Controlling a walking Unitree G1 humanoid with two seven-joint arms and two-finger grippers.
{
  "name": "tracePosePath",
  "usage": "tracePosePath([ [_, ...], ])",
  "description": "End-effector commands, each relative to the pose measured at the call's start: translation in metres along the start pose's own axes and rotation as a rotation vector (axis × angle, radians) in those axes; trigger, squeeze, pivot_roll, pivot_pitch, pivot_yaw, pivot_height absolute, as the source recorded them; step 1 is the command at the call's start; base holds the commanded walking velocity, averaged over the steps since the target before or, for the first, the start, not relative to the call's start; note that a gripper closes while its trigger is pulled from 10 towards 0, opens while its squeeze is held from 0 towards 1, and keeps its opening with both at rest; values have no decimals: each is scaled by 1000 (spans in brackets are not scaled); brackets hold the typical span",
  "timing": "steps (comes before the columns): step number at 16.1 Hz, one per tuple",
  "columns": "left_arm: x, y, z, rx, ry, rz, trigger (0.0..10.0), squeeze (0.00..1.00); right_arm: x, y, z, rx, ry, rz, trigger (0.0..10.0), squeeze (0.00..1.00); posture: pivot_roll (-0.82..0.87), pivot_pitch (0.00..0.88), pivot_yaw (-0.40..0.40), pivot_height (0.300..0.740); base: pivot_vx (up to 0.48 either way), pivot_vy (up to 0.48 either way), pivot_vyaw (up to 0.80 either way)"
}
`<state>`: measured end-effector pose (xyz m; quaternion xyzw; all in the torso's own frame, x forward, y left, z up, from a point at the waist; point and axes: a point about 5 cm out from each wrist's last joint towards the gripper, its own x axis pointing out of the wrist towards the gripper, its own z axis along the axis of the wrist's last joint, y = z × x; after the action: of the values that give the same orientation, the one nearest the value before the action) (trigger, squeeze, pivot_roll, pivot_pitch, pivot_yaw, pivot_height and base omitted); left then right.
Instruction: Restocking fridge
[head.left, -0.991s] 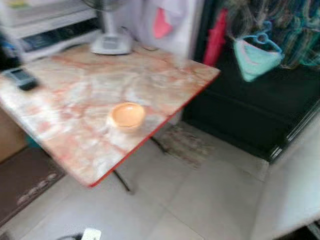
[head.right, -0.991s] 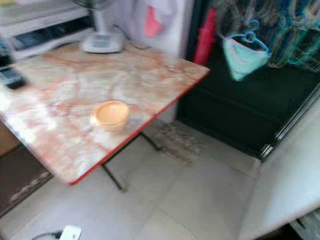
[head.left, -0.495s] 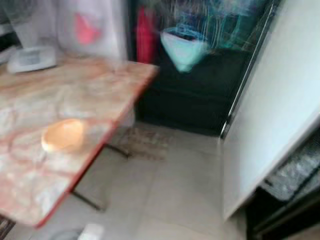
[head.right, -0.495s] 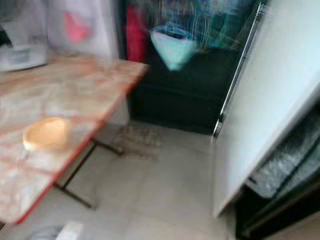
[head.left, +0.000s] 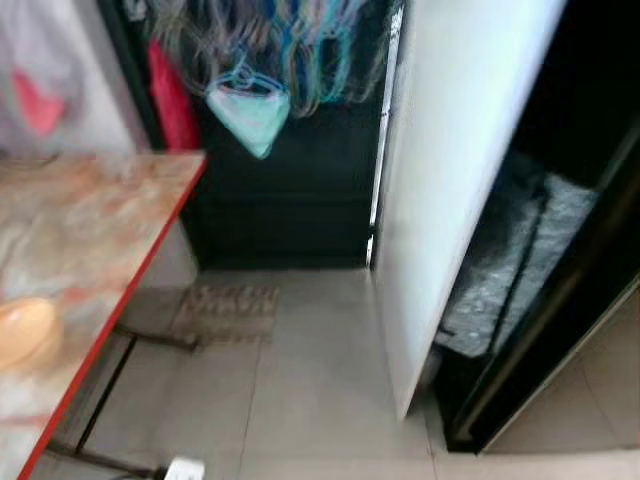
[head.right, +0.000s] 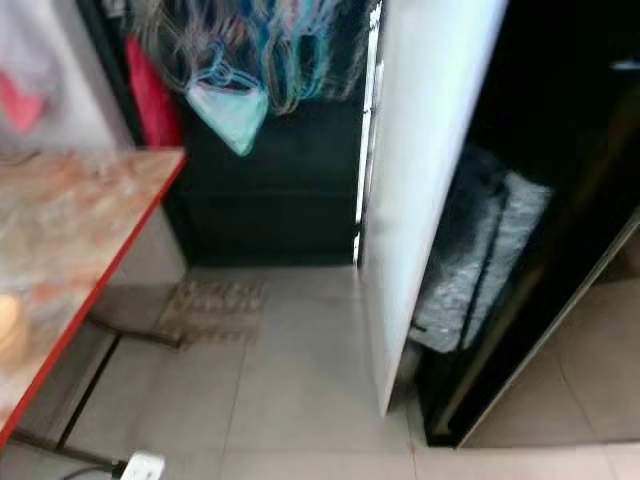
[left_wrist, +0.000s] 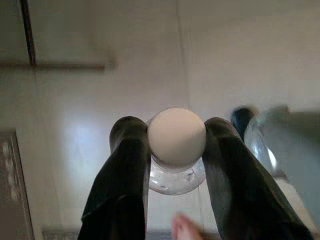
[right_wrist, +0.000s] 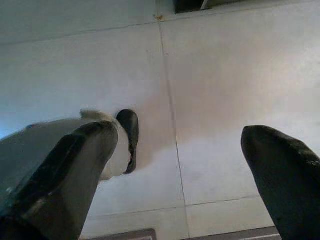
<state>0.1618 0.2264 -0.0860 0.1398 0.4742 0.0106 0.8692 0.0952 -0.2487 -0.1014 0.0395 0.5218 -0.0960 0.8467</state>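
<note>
A: What takes up the right half of the frame?
B: A white panel, with a dark gap behind it (contents too blurred to name). At the left edge sits the marbled table (head.left: 70, 250), red-rimmed, an orange bowl (head.left: 22, 332) on it.
A: And the grippers?
B: The left gripper (left_wrist: 176, 145) clamps a clear bottle with a white cap (left_wrist: 176, 136), centre frame, above the tiled floor (left_wrist: 100, 125). The right gripper (right_wrist: 175, 170) hangs with fingers spread wide, nothing between them.
</note>
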Motion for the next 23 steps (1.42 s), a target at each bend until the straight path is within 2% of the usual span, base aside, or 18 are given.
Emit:
tracePosePath([
  [1, -1, 8, -5, -6, 22, 22, 10000, 0, 1, 5, -2, 10, 0, 9, 10000, 0, 109, 0, 24, 740, 0, 0, -800],
  [4, 0, 13, 1, -12, 8, 36, 10000, 0, 2, 9, 2, 42, -14, -10, 10000, 0, 44, 0, 29, 740, 0, 0, -800],
  [11, 3, -3, 12, -8, -12, -10, 10000, 0, 2, -2, 10, 40, -24, -27, 10000, 0, 57, 10, -9, 740, 0, -41, -800],
  [14, 2, -1, 8, -48, 5, 23, 10000, 0, 2, -1, 9, 33, -24, -17, 10000, 0, 70, 3, -12, 740, 0, -180, -800],
  [19, 0, 7, -1, -22, 29, 40, 10000, 0, 1, 5, 1, 55, -11, -15, 10000, 0, 73, 19, 23, 740, 0, 0, -800],
  [23, 0, 12, -1, -23, 23, 41, 10000, 0, 0, 4, -3, 68, -1, -22, 10000, 0, 71, 38, 25, 740, 0, 0, -800],
])
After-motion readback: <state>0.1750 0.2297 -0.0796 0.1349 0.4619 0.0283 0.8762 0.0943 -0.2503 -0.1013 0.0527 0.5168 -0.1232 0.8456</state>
